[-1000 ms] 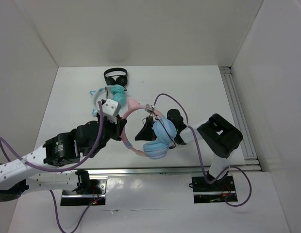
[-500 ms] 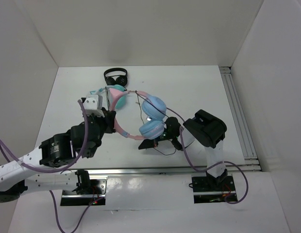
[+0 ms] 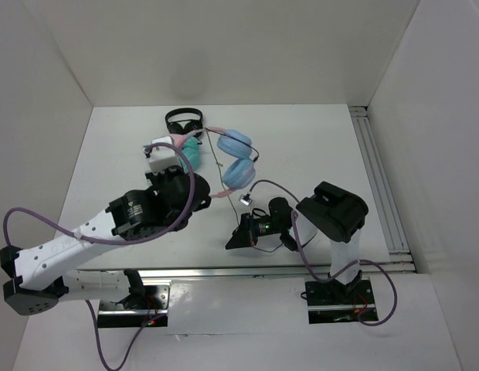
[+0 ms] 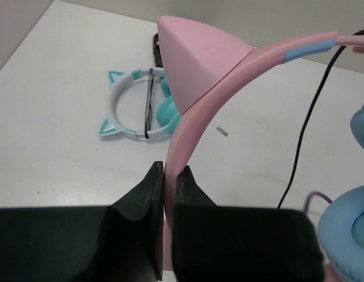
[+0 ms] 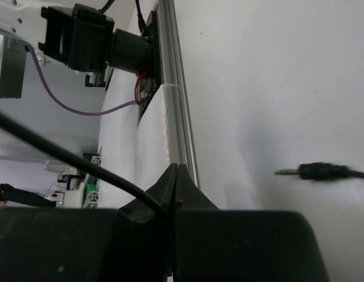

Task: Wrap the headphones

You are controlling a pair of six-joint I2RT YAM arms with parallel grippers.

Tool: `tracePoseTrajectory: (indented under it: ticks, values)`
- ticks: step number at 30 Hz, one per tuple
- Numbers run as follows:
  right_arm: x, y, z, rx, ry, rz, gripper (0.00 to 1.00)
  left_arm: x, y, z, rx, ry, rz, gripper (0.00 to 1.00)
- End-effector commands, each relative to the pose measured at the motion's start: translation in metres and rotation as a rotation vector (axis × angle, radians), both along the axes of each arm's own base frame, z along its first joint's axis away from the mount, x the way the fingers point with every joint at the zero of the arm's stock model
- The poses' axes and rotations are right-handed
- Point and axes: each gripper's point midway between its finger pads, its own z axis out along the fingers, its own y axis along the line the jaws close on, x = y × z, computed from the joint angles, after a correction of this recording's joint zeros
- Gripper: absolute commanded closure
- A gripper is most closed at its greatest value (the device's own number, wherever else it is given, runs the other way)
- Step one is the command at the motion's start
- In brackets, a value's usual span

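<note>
The left gripper (image 4: 168, 176) is clamped narrow on the pink headband (image 4: 199, 111), holding the headphones (image 3: 236, 144) raised at upper centre of the overhead view. At lower centre, the right gripper (image 5: 175, 176) pinches the black cable (image 4: 301, 144). The plug (image 5: 316, 171) hangs in the air. No turns appear wound, so by this judgement all wrapping remains.

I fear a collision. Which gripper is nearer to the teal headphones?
Left. The left gripper, clamping the pink headband, is close by the teal headphones; the right gripper, pinching the black cable, sits toward the near edge.
</note>
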Motion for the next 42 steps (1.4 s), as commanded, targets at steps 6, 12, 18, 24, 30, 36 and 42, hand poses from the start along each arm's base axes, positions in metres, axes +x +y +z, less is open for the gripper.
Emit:
tracePoseTrajectory:
  ticks: [6,12,18,24,30,36,42]
  values:
    - [-0.024,0.027,0.089,0.244,-0.510,0.020,1.00,0.060,0.027,-0.008,-0.142,0.024,0.189,1.00]
    - [-0.032,0.049,0.107,0.167,-0.587,0.074,1.00,0.071,0.021,-0.035,-0.134,0.096,0.195,1.00]
    - [-0.030,0.044,0.140,0.133,-0.698,0.028,1.00,0.070,0.041,-0.062,-0.077,0.174,0.274,1.00]
    - [-0.020,0.040,0.189,0.082,-0.834,0.008,1.00,0.063,0.049,-0.101,-0.021,0.290,0.310,1.00]
    - [0.012,0.029,0.206,-0.023,-0.913,-0.039,1.00,0.045,0.017,-0.126,0.047,0.369,0.161,1.00]
    - [0.048,0.004,0.207,-0.094,-0.955,-0.131,1.00,0.006,-0.010,-0.157,0.120,0.447,-0.040,1.00]
    - [0.073,-0.021,0.200,-0.212,-0.982,-0.222,1.00,-0.031,-0.034,-0.169,0.088,0.523,-0.338,1.00]
